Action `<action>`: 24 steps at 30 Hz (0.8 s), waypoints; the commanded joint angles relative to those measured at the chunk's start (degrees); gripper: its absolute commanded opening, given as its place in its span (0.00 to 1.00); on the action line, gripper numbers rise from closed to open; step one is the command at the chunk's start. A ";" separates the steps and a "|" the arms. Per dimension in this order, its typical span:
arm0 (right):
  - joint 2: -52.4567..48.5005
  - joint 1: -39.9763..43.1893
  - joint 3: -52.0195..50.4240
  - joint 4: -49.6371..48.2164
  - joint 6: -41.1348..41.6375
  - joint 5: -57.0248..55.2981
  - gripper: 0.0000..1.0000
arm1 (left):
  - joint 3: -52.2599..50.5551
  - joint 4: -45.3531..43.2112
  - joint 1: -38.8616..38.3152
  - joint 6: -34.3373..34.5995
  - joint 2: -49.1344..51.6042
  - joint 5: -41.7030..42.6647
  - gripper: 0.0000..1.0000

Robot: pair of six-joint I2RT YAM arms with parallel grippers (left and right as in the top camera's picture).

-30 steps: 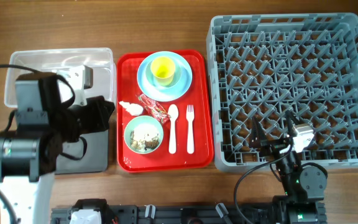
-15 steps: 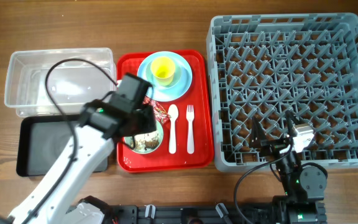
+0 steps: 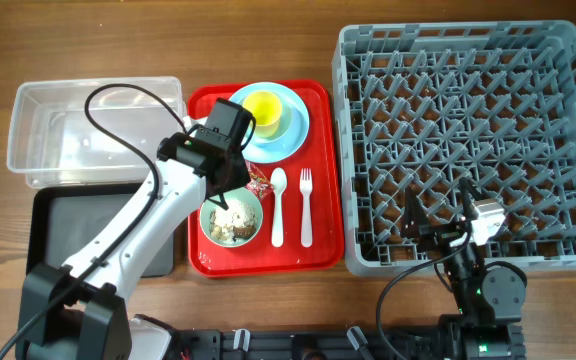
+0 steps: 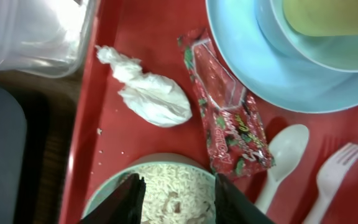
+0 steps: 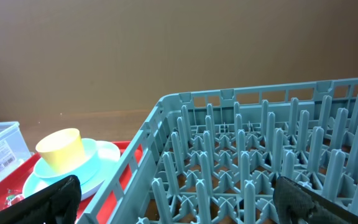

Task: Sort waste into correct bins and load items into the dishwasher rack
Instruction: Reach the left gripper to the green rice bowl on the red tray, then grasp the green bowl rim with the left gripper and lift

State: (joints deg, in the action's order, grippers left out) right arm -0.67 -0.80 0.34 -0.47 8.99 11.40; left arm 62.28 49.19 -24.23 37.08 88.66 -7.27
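Observation:
My left gripper (image 3: pixel 225 195) (image 4: pixel 176 202) is open and empty, hovering over the mint-green bowl (image 3: pixel 253 232) (image 4: pixel 104 186) of rice and brown scraps (image 4: pixel 179 196). Just beyond it lie the white tissue (image 4: pixel 148 93) and the red-and-clear wrapper (image 3: pixel 259 181) (image 4: pixel 225 127). The yellow cup (image 3: pixel 266 108) (image 5: pixel 59 149) sits in a small blue bowl (image 4: pixel 316 50) on the blue plate (image 3: pixel 293 135). The spoon (image 3: pixel 277 205) and fork (image 3: pixel 305 205) lie to the right. My right gripper (image 3: pixel 438 215) (image 5: pixel 179 193) is open over the front of the rack (image 3: pixel 458 140).
All tableware rests on a red tray (image 3: pixel 318 250). The clear tub (image 3: pixel 93 125) and the black tray (image 3: pixel 68 230) stand left of it. My left arm crosses the black tray's right side. The table is brown wood.
My left arm has swung right from above the bins to over the red tray, and its gripper now hangs above the mint-green bowl. The right arm has not moved.

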 commanded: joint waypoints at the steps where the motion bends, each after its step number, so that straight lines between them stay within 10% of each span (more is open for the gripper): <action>1: 0.24 0.35 -0.04 -0.42 0.17 0.31 1.00 | -0.46 0.26 -0.55 -2.19 -0.26 14.62 0.38; 24: 0.24 0.35 -0.04 -0.42 0.17 0.31 1.00 | -8.02 -3.63 -16.81 4.15 -0.13 0.87 0.34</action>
State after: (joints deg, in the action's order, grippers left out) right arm -0.67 -0.80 0.36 -0.47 8.99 11.42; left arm 55.07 46.09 -40.88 40.23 88.64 -4.89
